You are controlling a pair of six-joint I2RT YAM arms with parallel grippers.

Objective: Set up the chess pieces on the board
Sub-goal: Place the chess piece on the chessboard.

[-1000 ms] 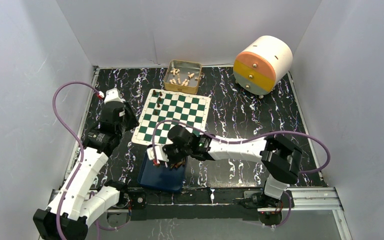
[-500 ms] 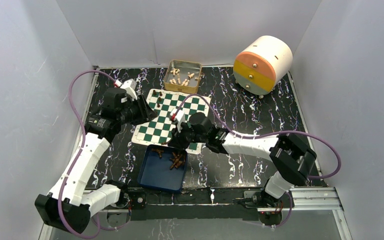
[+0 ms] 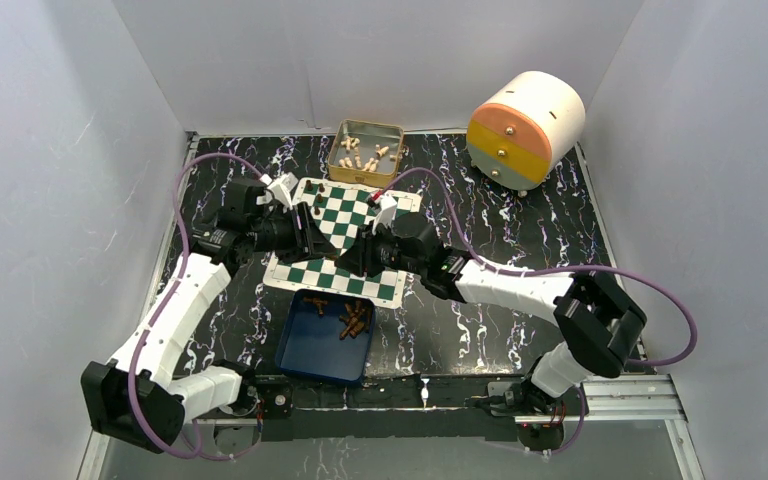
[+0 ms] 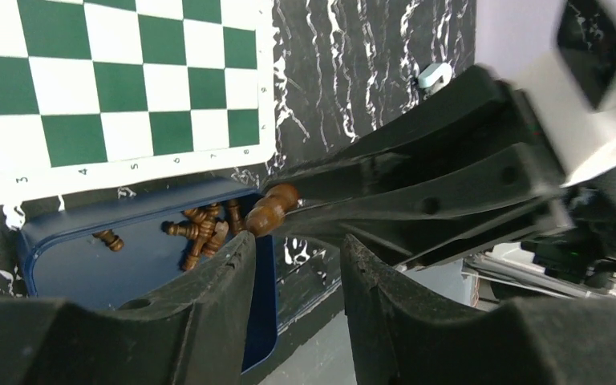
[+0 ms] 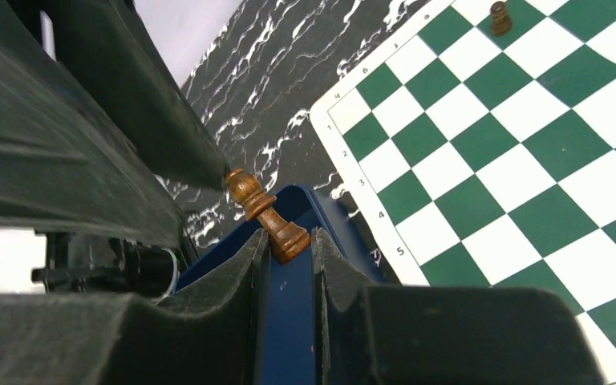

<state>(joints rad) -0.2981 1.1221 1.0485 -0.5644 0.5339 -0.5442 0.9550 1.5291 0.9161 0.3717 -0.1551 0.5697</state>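
Observation:
My right gripper (image 5: pixel 289 241) is shut on the base of a dark-brown chess piece (image 5: pixel 266 215), which tilts up out of its fingers above the blue tray. In the top view the right gripper (image 3: pixel 352 254) hangs over the near part of the green-and-white board (image 3: pixel 343 212), facing my left gripper (image 3: pixel 312 238). My left gripper (image 4: pixel 297 258) is open with nothing between its fingers; one fingertip (image 5: pixel 208 170) is right at the head of the held piece (image 4: pixel 271 210). Another dark piece (image 5: pixel 498 18) stands on the board (image 5: pixel 529 120). Several more pieces (image 3: pixel 353 318) lie in the tray.
The blue tray (image 3: pixel 300 352) sits just in front of the board. A gold tin (image 3: pixel 366 152) with cream pieces stands behind the board. A round drawer unit (image 3: pixel 525 128) is at the back right. White walls close in the table.
My right gripper has risen from the tray with the piece and moved over the board's near edge. My left gripper has swung right to meet it.

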